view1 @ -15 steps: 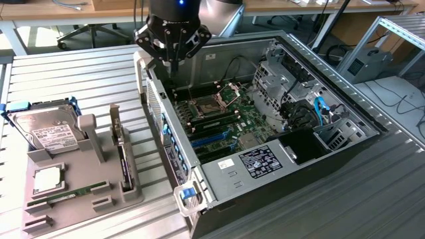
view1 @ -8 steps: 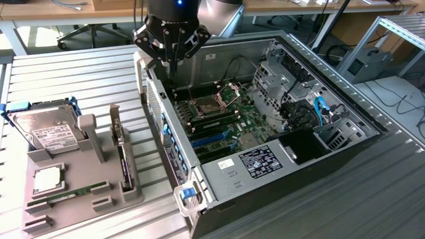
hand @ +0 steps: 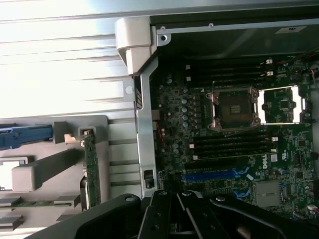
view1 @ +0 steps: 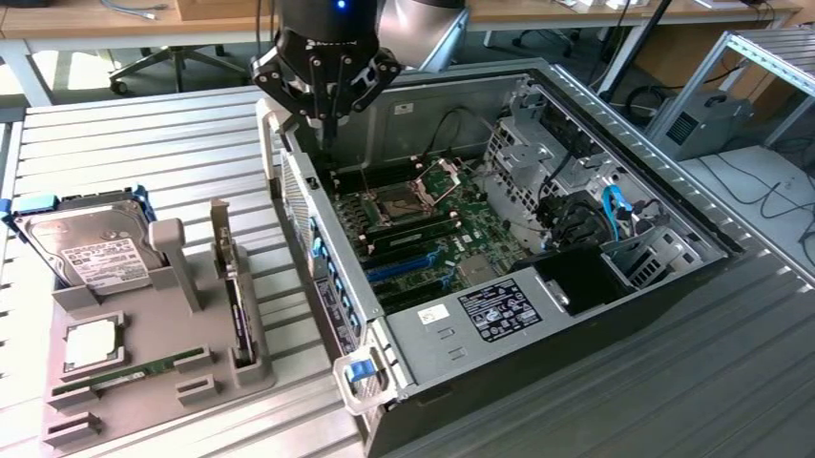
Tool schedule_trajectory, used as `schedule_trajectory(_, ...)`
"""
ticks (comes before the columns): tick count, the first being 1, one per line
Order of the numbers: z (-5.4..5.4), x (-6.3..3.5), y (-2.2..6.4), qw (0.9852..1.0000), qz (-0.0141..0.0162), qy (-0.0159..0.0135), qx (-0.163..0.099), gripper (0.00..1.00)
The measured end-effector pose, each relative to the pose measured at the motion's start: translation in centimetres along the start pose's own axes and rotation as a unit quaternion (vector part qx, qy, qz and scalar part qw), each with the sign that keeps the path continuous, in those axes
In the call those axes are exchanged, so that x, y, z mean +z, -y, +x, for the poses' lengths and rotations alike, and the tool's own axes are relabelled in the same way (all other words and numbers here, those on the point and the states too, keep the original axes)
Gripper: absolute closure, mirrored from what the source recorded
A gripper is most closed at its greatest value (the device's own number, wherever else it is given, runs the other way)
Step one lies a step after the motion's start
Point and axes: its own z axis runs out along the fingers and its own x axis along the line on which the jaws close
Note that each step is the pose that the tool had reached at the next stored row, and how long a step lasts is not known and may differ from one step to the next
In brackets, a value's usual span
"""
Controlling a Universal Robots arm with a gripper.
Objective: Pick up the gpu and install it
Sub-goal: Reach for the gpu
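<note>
End effector [view1: 326, 122], clenched, hangs over case [view1: 440, 336] with DELL-marked motherboard [hand: 172, 117]; gpu [view1: 232, 286] in holder [view1: 159, 382].

Slatted table [view1: 153, 143] bears grey fixture [view1: 159, 334] and computer case [view1: 440, 339].

Apparently "DELL" on motherboard [hand: 291, 149]

Exterior view high, oblique; wrist view downward, closer; share motherboard [view1: 469, 231].
</note>
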Motion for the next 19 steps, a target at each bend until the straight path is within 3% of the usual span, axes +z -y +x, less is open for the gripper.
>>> schedule_trajectory(19, 0.52, -0.02, 0.04, 1.0000, 0.0000, 0.0000, 0.000, 0.89)
